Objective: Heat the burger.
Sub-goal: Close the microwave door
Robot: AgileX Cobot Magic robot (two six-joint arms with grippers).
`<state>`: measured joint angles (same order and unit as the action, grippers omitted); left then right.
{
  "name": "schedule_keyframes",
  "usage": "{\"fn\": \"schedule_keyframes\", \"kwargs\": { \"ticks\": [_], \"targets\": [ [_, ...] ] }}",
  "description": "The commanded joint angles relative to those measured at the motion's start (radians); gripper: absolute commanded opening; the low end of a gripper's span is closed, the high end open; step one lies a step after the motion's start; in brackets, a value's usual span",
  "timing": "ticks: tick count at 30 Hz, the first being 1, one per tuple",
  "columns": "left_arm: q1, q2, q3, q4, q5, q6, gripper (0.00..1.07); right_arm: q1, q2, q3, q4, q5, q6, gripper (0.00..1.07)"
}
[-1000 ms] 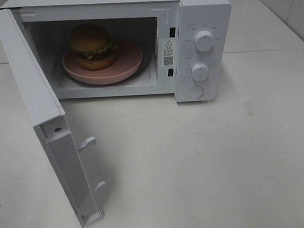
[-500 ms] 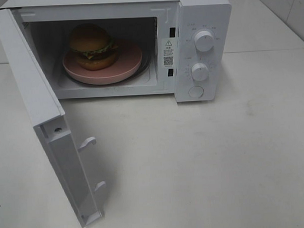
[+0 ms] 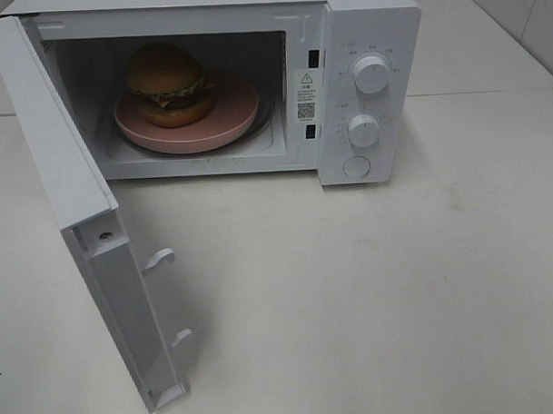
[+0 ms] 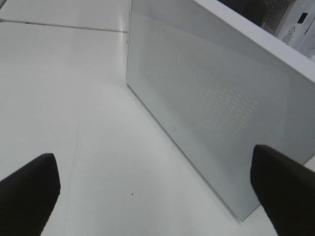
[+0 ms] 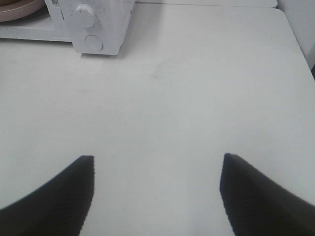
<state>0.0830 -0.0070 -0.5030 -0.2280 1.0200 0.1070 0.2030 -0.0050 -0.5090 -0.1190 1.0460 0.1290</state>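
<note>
The burger point(image 3: 169, 83) is set on a pink plate point(image 3: 232, 118) inside the microwave point(image 3: 370, 31), whose door point(image 3: 62, 178) is swung wide open. The left gripper point(image 4: 153, 160) is held spread near the door's outer face. The right gripper point(image 5: 157, 158) is held spread over the white table point(image 3: 398, 303).

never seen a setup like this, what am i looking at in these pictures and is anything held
It is a two-armed robot; each arm ends in a pincer. One picture looks down from a high camera: a white microwave oven stands on a white table, its door swung open, with a golden-bun burger on a round pink plate inside. The other two come from wrist cameras. The left pincer is open near the door's outer face; the right pincer is open above bare table. Neither holds anything.
</note>
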Motion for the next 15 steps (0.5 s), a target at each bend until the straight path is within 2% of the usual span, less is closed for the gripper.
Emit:
{"fn": "schedule_keyframes", "kwargs": {
  "ticks": [1,2,3,4,5,6,7,8,9,10,11,12,13,14,15],
  "targets": [
    [0.004,0.023,-0.015,-0.009,-0.082,0.0,0.92,-0.004,-0.025,0.001,0.0,-0.008,0.002,0.71],
    [0.004,0.023,-0.015,-0.009,-0.082,0.0,0.92,-0.004,-0.025,0.001,0.0,-0.008,0.002,0.71],
    [0.004,0.039,-0.015,-0.007,-0.1,0.0,0.88,-0.004,-0.025,0.001,0.0,-0.008,0.002,0.71],
    [0.004,0.076,-0.015,-0.007,-0.131,0.0,0.77,-0.004,-0.025,0.001,0.0,-0.008,0.002,0.71],
    [0.004,0.076,-0.015,-0.007,-0.131,0.0,0.77,-0.004,-0.025,0.001,0.0,-0.008,0.002,0.71],
    [0.004,0.096,-0.015,-0.01,-0.148,0.0,0.7,-0.004,-0.025,0.001,0.0,-0.008,0.002,0.71],
    [0.004,0.134,-0.015,-0.01,-0.18,0.0,0.55,-0.004,-0.025,0.001,0.0,-0.008,0.002,0.71],
    [0.004,0.134,-0.015,-0.01,-0.18,0.0,0.55,-0.004,-0.025,0.001,0.0,-0.008,0.002,0.71],
    [0.004,0.151,-0.015,-0.01,-0.191,0.0,0.49,-0.004,-0.025,0.001,0.0,-0.008,0.002,0.71],
    [0.004,0.199,-0.015,-0.01,-0.224,0.0,0.34,-0.004,-0.025,0.001,0.0,-0.008,0.002,0.71],
    [0.004,0.199,-0.015,-0.01,-0.224,0.0,0.34,-0.004,-0.025,0.001,0.0,-0.008,0.002,0.71],
    [0.004,0.224,-0.013,-0.009,-0.242,0.0,0.28,-0.004,-0.025,0.001,0.0,-0.008,0.002,0.71],
    [0.004,0.265,-0.006,-0.008,-0.286,0.0,0.17,-0.004,-0.025,0.001,0.0,-0.008,0.002,0.71],
    [0.004,0.265,-0.006,-0.008,-0.286,0.0,0.17,-0.004,-0.025,0.001,0.0,-0.008,0.002,0.71],
    [0.004,0.285,0.0,-0.008,-0.314,0.0,0.09,-0.004,-0.025,0.001,0.0,-0.008,0.002,0.71]
  ]
}}
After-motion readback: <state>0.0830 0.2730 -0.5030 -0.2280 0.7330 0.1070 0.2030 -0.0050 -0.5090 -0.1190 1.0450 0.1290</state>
